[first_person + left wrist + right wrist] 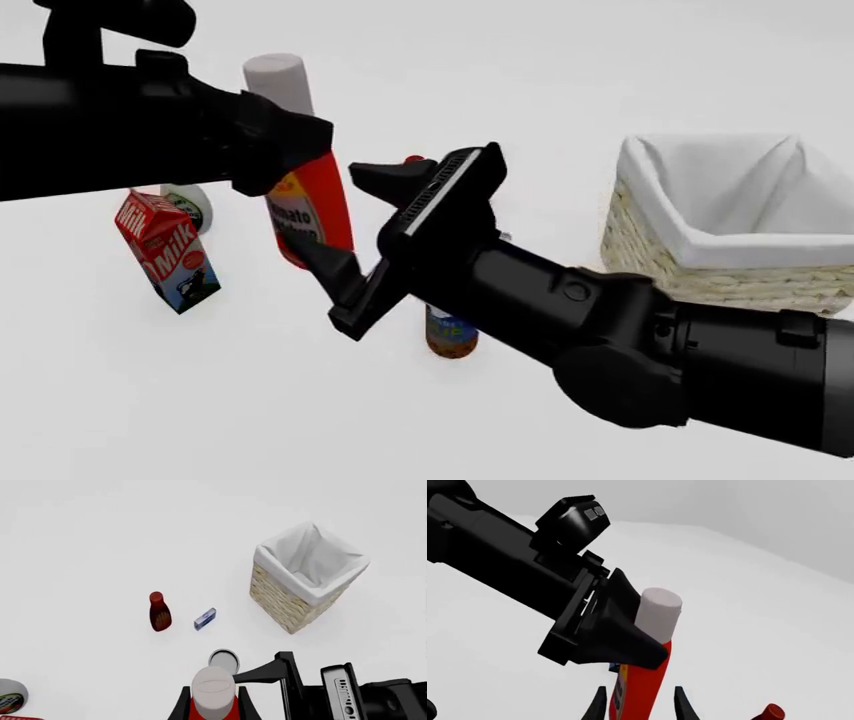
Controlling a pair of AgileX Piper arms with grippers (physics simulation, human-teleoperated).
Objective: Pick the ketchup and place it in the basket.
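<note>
The ketchup (pixel 315 205), red-orange with a white-grey cap, hangs upright above the table. My left gripper (pixel 287 150) is shut on its upper body just under the cap; the left wrist view shows the cap (pixel 213 687) between the fingers. My right gripper (pixel 327 215) is open, with one finger on each side of the bottle's lower body. The right wrist view shows the ketchup (pixel 644 685) between those fingers with small gaps. The wicker basket (pixel 694 270) with white lining stands at the right and also shows in the left wrist view (pixel 293 602).
A milk carton (pixel 167 250) and a round tub (pixel 187 205) stand at the left. A small can (pixel 451 335) stands under the right arm. A maroon bottle (pixel 159 612) and a small blue box (pixel 205 619) lie further out on the table.
</note>
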